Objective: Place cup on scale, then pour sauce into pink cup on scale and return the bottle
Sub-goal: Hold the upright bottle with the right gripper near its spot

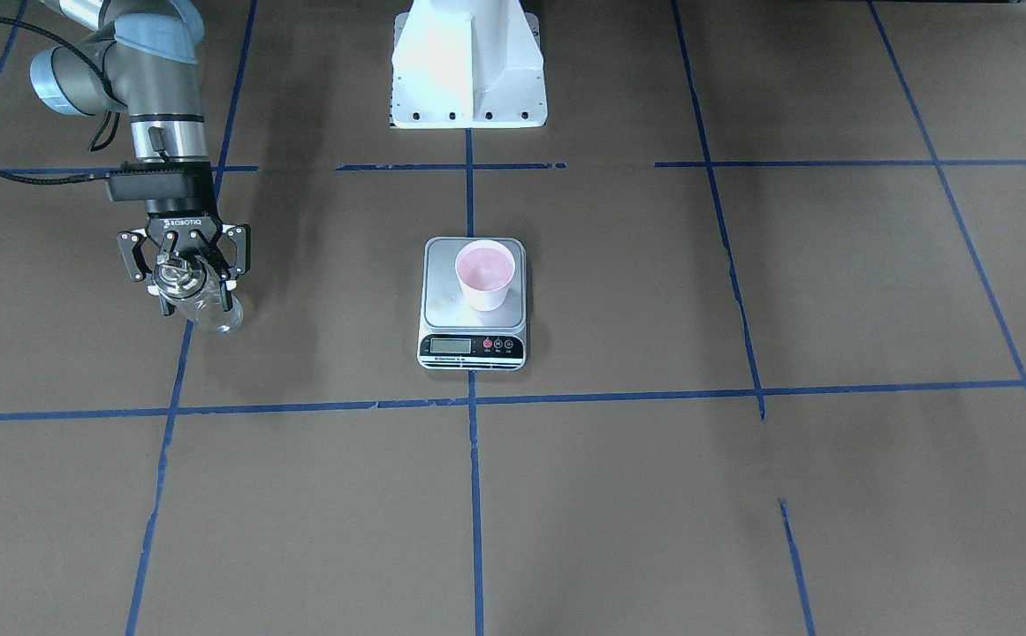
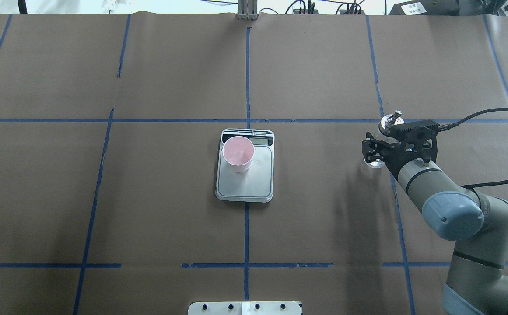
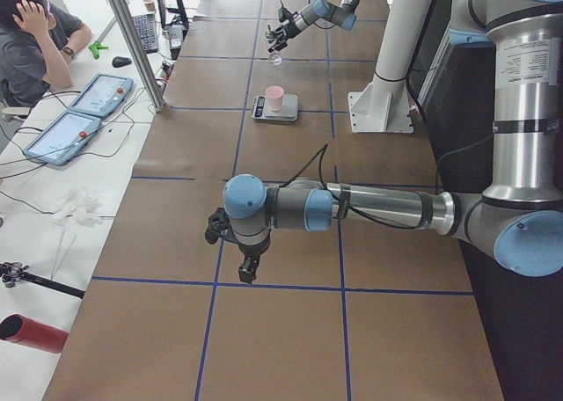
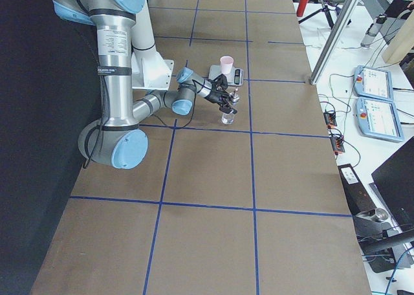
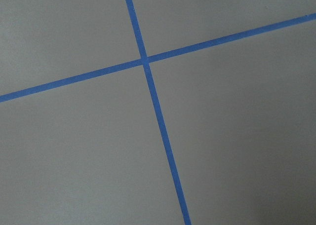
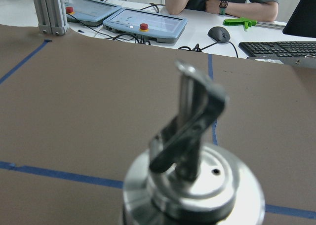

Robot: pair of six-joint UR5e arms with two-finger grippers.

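Clear glass marks the bottle point(image 1: 210, 311), which is clenched near its neck by the right end effector point(image 1: 196, 291) and held upright, well apart from the scale point(image 1: 444, 311), its base at or just above the surface point(image 1: 654, 495). The upright hold is judged to stop sauce reaching the pourer. The cup point(image 1: 484, 274) is set on the scale's platform, off-centre towards the robot's left, so that poured weight can be read. Whether the left end effector point(image 3: 250, 267) is released cannot be told.
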